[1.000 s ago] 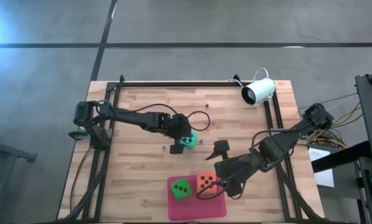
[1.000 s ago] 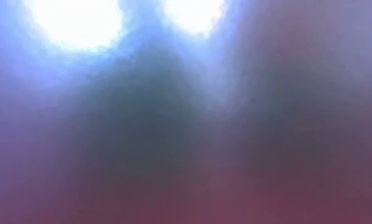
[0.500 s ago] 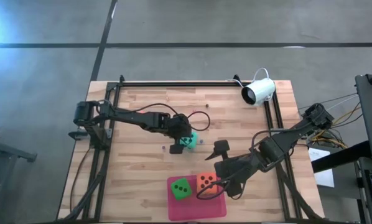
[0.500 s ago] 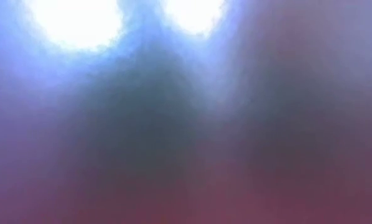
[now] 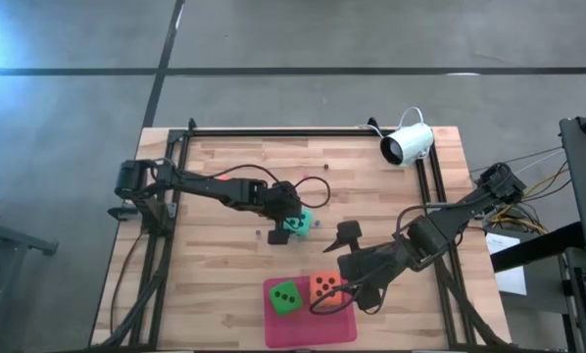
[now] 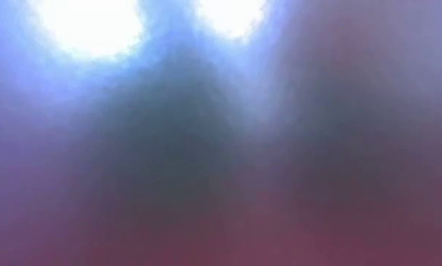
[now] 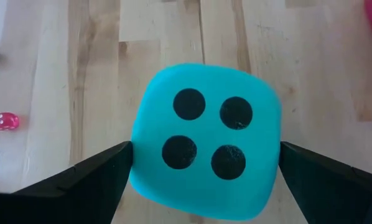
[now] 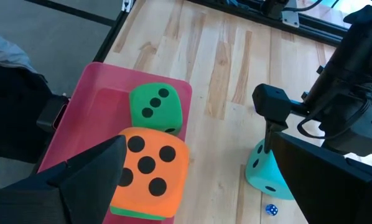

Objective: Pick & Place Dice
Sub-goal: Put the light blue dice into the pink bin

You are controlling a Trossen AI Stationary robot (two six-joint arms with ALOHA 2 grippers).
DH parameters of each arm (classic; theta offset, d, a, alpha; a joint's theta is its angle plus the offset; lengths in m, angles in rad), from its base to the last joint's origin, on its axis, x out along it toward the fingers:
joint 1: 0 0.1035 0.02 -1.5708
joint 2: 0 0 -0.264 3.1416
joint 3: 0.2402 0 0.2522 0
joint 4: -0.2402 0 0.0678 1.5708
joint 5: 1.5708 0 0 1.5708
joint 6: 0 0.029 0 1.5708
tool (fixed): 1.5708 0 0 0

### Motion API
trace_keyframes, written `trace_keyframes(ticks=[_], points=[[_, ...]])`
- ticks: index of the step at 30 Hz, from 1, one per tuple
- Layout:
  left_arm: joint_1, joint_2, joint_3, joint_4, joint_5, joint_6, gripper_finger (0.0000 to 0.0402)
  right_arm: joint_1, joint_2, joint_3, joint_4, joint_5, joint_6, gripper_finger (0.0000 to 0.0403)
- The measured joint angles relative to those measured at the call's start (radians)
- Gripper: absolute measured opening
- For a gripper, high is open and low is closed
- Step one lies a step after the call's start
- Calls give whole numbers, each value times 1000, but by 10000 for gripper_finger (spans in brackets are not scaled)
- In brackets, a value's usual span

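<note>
Left gripper [image 7: 204,171] astride half-hidden teal die [image 7: 204,140]

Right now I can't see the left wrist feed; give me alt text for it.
A teal die fills the view, four black pips facing the camera, sitting on the wooden table between the left gripper's open jaws. A tiny pink die lies off to one side.

Even, bright light in overhead and wrist views; low view wholly blurred, two white glares
</note>
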Motion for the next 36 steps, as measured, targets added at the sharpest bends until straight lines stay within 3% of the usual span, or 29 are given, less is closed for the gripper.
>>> trace_keyframes(ticks=[30,36], points=[[-3,-1,-62,90,-4,-51,399,0,0,0,0,0,0,400],[-10,0,-62,92,-21,-46,383,0,0,0,0,0,0,400]])
